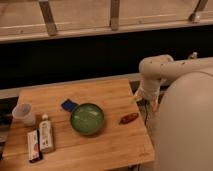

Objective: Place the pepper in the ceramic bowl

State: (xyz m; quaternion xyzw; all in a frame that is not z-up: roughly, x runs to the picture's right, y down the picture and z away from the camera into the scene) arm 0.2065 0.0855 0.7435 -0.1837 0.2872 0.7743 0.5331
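Several items sit on the worktop [102, 92]: a plastic cup [23, 114], a blue piece [68, 105], then the ceramic bowl [87, 119]. Just right of it, apart, lies the pepper [129, 118], likely light and smooth; pinch it across its middle. Rightmost, the tool [142, 96] hangs by the worktop's edge, part open.
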